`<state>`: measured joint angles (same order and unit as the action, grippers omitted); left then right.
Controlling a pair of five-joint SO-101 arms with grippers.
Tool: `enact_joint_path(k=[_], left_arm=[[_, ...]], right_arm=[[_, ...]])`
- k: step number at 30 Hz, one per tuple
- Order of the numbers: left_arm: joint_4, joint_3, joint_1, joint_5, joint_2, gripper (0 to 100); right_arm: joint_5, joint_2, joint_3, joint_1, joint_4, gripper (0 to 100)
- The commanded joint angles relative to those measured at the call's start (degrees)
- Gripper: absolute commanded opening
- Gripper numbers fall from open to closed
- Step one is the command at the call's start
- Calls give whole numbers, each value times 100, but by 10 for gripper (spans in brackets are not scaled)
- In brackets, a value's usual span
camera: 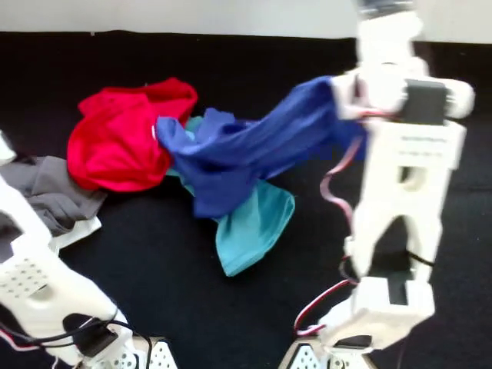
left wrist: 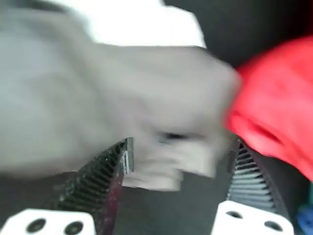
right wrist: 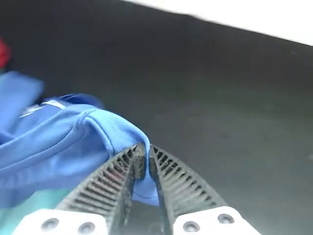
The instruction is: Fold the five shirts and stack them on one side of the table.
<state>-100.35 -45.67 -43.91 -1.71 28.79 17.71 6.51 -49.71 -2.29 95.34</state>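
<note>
We judge the blue shirt to be light, limp knit cloth. It will sag, stretch and slide on itself, and it will carry no shape of its own, so it needs to be held at a hem, shoulder seam or corner instead of a bunched middle. The right fingers are pressed together on a folded edge of it. The cloth wraps over their tips, with a small lip of blue below the pinch. In the high view this end hangs raised off the black surface. The body of the shirt slopes down to the heap, where its far end drapes across the teal shirt and lies against the red shirt. That drag may tug the neighbours along, we think. With only one edge held, the garment would probably dangle in a rope and not open flat, so a second hold along the same edge would help. The left fingers stand apart above the grey shirt. A pale fold of cloth lies in the gap between them, but we cannot tell whether either finger touches it. The red shirt sits just beside that gap. In the high view the grey shirt lies at the heap's edge near the left arm, with a white shirt peeking out beneath it.
</note>
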Motion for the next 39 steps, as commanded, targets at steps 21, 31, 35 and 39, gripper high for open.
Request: enact_joint_path(k=[21, 31, 35, 39], left_arm=[[624, -40, 4497, 44, 1244, 312], [1459, -48, 3732, 18, 2273, 305], [1459, -48, 3064, 18, 2343, 104], [1407, -286, 2070, 18, 2325, 31]], right_arm=[[440, -286, -365, -3952, -1138, 6], [448, -295, -374, -3319, -347, 6], [448, -303, -374, -3073, -163, 6], [413, -303, -374, -2870, -57, 6]])
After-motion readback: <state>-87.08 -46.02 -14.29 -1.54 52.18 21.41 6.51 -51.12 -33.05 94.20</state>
